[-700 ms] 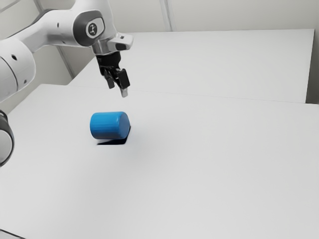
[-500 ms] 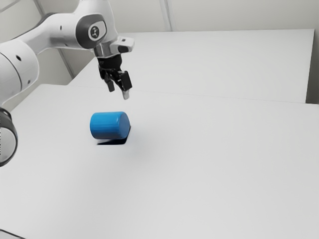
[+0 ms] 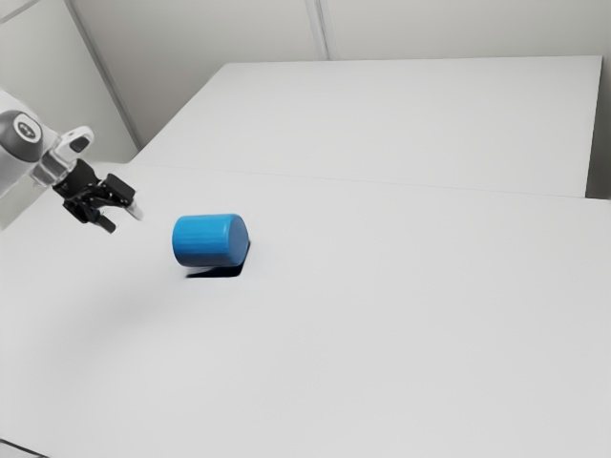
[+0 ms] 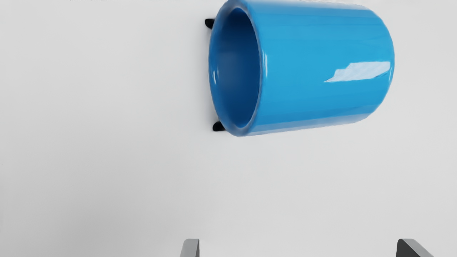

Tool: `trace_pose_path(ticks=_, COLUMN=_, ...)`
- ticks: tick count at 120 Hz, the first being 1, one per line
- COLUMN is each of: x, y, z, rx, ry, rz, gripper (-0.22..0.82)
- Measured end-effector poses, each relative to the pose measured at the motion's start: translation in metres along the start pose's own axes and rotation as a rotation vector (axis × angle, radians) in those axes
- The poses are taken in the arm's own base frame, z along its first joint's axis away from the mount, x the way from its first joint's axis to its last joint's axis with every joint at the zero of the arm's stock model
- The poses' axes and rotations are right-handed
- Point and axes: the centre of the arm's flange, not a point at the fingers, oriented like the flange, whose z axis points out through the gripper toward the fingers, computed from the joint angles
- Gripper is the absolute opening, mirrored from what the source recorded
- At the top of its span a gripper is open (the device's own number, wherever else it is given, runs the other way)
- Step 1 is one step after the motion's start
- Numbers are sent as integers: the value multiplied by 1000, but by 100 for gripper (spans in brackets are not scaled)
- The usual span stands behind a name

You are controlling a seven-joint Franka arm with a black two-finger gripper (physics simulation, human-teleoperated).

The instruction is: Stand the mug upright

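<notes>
The mug [image 3: 210, 240] is located on the white bench [image 3: 382, 315], laid on its side; the upright position is not yet reached. In the exterior view, its long axis is set roughly crosswise, with one round end seen toward the exterior view's right. A dark shadow [image 3: 218, 272] is cast on the bench along the underside of the mug.

The gripper [image 3: 124, 219] is positioned toward the exterior view's left of the mug, near it and apart from it. It is carried by the white arm [image 3: 11, 162], which is extended from the exterior view's left. The gripper is held at a tilt above the bench, with its fingers directed obliquely downward and toward the exterior view's right.

The gripper is in the released condition. In the wrist view, the two fingers [image 4: 190, 249] are spaced widely apart, and bare bench surface is seen between them. The mug is situated ahead of the fingertips, without contact. Its open mouth [image 4: 237, 67] and dark blue interior are exposed to the wrist camera. A bright reflection [image 4: 360, 71] is displayed on the glossy blue side wall, toward the end opposite the mouth. Two small dark patches [image 4: 218, 126] are visible at the rim.
</notes>
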Motion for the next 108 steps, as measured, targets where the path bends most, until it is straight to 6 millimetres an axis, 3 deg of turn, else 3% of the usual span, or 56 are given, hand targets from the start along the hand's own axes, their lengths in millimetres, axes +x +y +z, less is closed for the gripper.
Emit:
trace_pose_path(ticks=6, x=3, y=-12, z=12, rx=-40, ry=23, rz=-5, gripper=61)
trace_pose_path(ticks=27, x=21, y=-15, z=58, rx=-184, ry=100, rz=42, gripper=60)
trace_pose_path(ticks=61, x=22, y=-52, z=78, rx=-299, ry=228, rz=108, gripper=60)
trace_pose_path(ticks=108, x=24, y=-65, z=114, rx=-459, ry=306, rz=227, gripper=60)
